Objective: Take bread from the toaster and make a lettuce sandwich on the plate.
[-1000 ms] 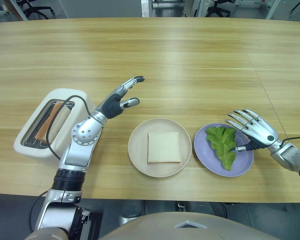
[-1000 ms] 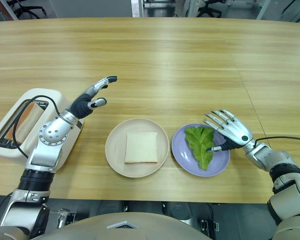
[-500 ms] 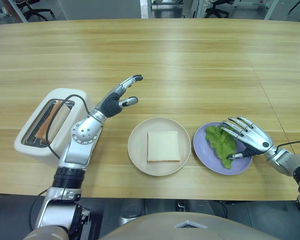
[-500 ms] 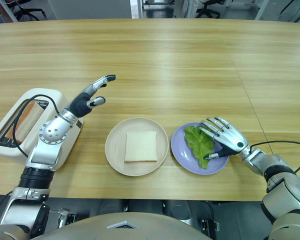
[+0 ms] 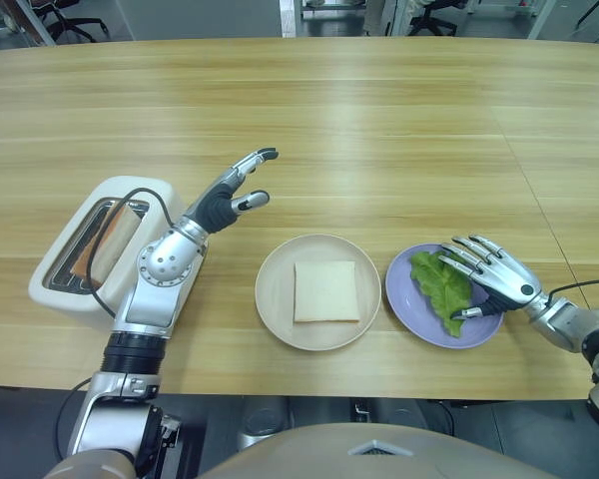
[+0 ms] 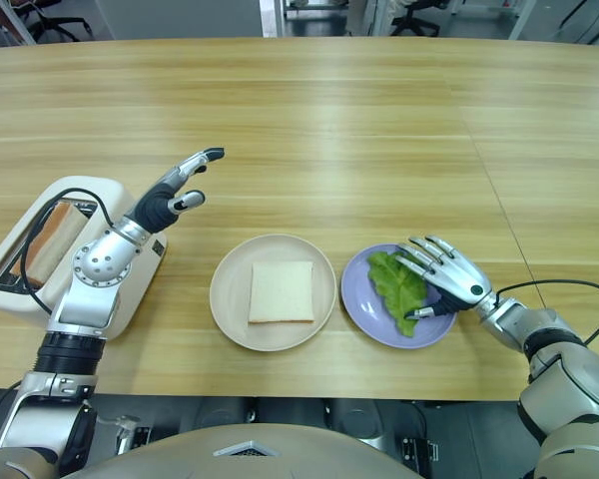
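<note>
One slice on the plate, one in the toaster, both hands holding nothing.
Left eye view: the white toaster [image 5: 58,287] sits whole at the left of the wooden table [image 5: 379,120], with a browned slice [image 5: 102,244] standing in its slot. The left hand [image 5: 232,192] hovers just beside the toaster's far end, fingers stretched out. A white bread slice [image 5: 326,291] lies flat in the middle of the beige plate [image 5: 275,299]. Beside it, a lettuce leaf [image 5: 437,287] rests on the purple plate [image 5: 401,311]. The right hand [image 5: 497,281] is over the leaf's right side, fingers fanned and thumb low at its near end, perhaps touching it. Right eye view: the frame edge cuts off the toaster's left corner, and more of the right forearm shows.
</note>
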Controlling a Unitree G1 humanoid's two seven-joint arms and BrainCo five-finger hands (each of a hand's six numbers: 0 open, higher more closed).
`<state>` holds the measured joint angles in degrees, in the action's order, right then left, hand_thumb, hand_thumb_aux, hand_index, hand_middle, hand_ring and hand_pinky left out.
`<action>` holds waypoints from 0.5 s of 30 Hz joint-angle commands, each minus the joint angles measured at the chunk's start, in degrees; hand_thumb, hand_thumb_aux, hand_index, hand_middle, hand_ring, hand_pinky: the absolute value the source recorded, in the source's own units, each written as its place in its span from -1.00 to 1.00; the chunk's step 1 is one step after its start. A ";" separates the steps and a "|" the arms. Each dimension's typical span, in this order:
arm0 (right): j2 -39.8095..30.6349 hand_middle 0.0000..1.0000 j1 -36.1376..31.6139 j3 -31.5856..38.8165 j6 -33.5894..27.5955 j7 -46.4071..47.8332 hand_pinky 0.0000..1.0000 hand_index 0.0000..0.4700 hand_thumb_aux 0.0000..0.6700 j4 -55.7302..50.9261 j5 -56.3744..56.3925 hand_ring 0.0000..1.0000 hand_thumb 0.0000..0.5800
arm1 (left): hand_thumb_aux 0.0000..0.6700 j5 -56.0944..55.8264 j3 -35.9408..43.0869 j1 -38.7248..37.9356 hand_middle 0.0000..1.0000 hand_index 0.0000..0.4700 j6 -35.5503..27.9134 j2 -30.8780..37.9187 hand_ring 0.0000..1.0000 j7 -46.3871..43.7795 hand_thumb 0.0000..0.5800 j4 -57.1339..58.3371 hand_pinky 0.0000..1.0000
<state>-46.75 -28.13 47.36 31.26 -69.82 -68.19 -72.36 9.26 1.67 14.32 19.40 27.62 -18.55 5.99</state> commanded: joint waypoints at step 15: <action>1.00 -1.00 -0.71 3.18 0.92 -1.42 -1.00 0.96 1.00 -1.70 1.05 -1.00 1.00 | -1.00 2.15 0.07 1.08 -1.00 -1.00 1.63 0.88 -1.00 1.36 -1.00 3.37 -1.00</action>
<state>-46.31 -29.09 49.16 31.98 -72.05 -69.03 -70.77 10.66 1.67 15.12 20.92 28.11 -17.22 8.22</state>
